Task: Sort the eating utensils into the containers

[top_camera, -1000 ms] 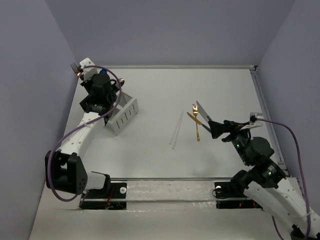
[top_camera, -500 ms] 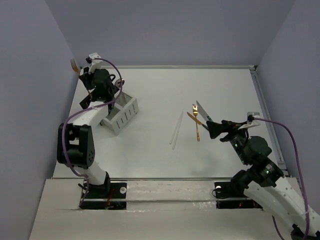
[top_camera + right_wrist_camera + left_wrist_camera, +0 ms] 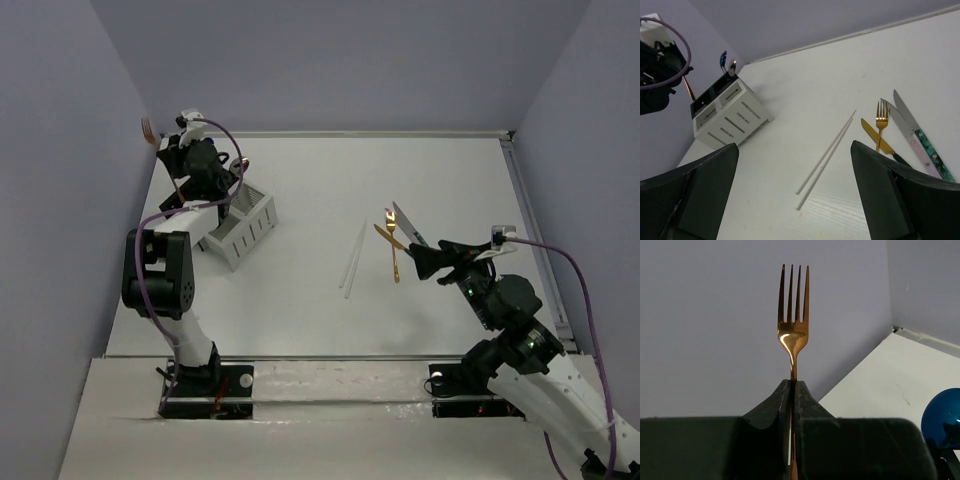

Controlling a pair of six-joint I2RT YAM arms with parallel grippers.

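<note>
My left gripper (image 3: 792, 382) is shut on the handle of a gold fork (image 3: 793, 305) and holds it upright, tines up. In the top view this fork (image 3: 148, 128) is by the left wall, above and behind the white container (image 3: 245, 228). Spoons (image 3: 726, 62) stand in that container (image 3: 730, 112). Two white chopsticks (image 3: 354, 258) lie mid-table. To their right are a second gold fork (image 3: 392, 245), a gold knife (image 3: 875, 137) and silver-bladed knives (image 3: 905, 117). My right gripper (image 3: 428, 258) hovers open beside them, holding nothing (image 3: 794, 145).
The left wall stands close behind the raised fork. A blue rounded thing (image 3: 942, 417) shows at the right edge of the left wrist view. A rail (image 3: 530, 210) runs along the table's right side. The left arm's purple cable (image 3: 225, 170) loops over the container.
The left arm has folded back and upright, carrying the fork slightly toward the left wall. The right gripper has edged a little left and stays open.
</note>
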